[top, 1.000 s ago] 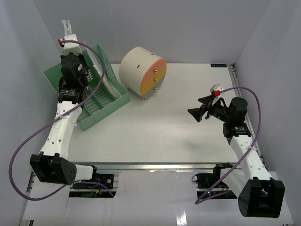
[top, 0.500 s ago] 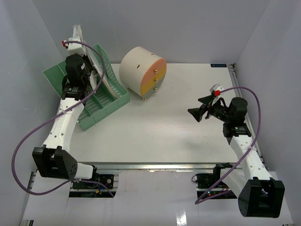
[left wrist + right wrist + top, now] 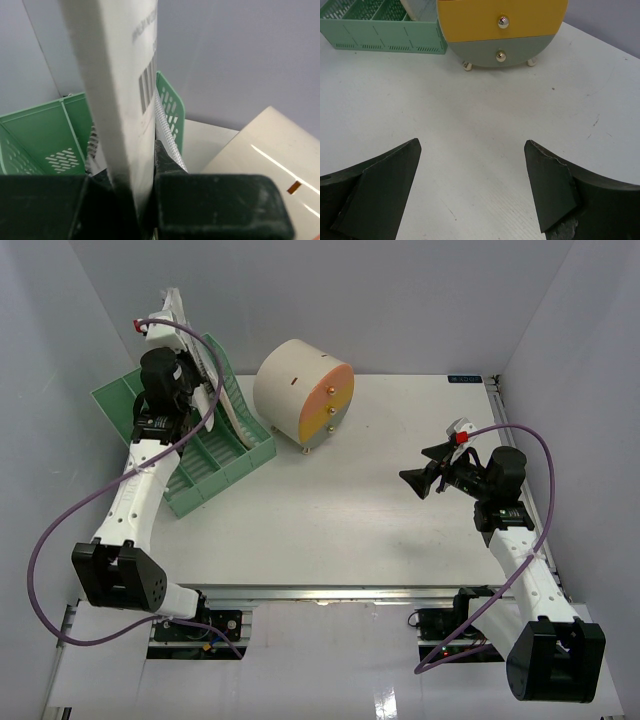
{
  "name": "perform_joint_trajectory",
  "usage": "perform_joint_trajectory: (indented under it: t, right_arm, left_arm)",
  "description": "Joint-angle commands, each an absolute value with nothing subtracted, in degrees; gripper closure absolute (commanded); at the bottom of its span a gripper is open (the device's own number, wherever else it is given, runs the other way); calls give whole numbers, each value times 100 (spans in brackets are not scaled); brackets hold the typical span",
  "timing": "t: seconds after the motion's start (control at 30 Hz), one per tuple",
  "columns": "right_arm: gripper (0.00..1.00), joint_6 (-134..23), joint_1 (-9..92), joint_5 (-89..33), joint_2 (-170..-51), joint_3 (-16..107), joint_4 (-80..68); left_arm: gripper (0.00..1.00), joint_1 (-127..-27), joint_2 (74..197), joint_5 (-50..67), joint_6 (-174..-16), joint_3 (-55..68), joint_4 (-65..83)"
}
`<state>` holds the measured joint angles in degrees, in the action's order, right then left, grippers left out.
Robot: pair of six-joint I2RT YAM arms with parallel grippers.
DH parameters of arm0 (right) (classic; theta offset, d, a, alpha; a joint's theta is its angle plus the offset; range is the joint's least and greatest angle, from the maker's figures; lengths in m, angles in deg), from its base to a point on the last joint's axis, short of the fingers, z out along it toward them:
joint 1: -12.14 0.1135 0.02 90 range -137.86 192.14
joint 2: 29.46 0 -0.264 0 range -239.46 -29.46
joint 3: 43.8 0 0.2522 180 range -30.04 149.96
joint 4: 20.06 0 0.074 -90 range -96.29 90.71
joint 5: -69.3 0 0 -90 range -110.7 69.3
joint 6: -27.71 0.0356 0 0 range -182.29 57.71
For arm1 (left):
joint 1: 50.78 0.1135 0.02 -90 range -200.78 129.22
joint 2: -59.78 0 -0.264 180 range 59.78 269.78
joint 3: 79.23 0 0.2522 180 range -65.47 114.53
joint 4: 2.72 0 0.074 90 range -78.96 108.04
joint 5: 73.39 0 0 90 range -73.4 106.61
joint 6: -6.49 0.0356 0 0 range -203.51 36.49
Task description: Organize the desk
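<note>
The large flat white desk [image 3: 330, 520] was, as I judged it, heavy, stiff and fixed. It was not a thing to lift, and its only place for a hold was the metal-railed front edge. Its surface looked smooth, so light items could slide on it. It filled the middle of the top view, plain white with some small marks.

At the upper left, the green slotted plastic file rack [image 3: 215, 465] stood on its corner. Above this rack, the left gripper [image 3: 131, 197] pinched a thin white flat booklet with a barcode [image 3: 120, 100] by its side edge. I judged the booklet light and a little flexible.

The cream drum-shaped drawer unit with an orange-yellow face [image 3: 300, 390] stood at the upper middle. The right gripper [image 3: 472, 150] hung over the bare desk at the right, its jaws spread wide and holding nothing.
</note>
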<state>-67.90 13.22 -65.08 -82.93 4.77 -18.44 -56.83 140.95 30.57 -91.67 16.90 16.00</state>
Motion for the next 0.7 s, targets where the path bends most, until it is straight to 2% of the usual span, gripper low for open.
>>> perform_joint_trajectory:
  t: [0.0, 0.67]
  right_arm:
    - [10, -6873, 1284, -6447, -8295, 477, -2073]
    - [10, -6879, 1284, -6438, -8273, 468, -2080]
  left_arm:
    - [100, -5658, 13634, 2738, -9440, 2106, 1295]
    - [100, -5658, 13152, 3829, -8639, 1197, 795]
